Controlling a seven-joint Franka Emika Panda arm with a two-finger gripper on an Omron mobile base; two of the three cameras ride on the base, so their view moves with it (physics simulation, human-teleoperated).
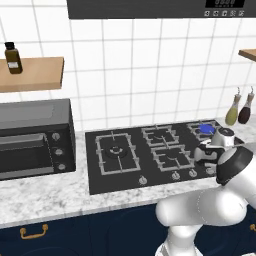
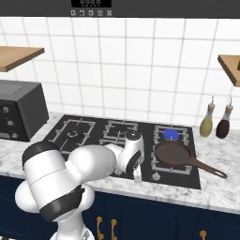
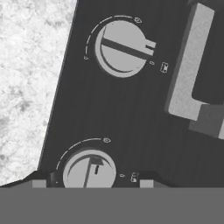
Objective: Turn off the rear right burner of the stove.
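Observation:
The stove [image 1: 125, 172] is a black glass cooktop with grey wire grates and silver knobs along its front. A blue flame burns at the rear right burner [image 1: 206, 129] [image 2: 171, 134]. My gripper [image 2: 137, 177] points down at the knob row, right of the middle. In the hand view my gripper [image 3: 92, 183] stands open, its fingertips [image 3: 146, 183] either side of a silver knob [image 3: 89, 170] without touching it. A second knob [image 3: 122, 48] lies farther along the row, beside a grate leg [image 3: 188, 74].
A brown frying pan [image 2: 176, 154] sits on the front right burner, its handle reaching right. A black toaster oven [image 1: 35, 140] stands left of the stove. Two bottles [image 1: 233, 112] stand at the back right. The marble counter [image 3: 26, 87] borders the stove's front.

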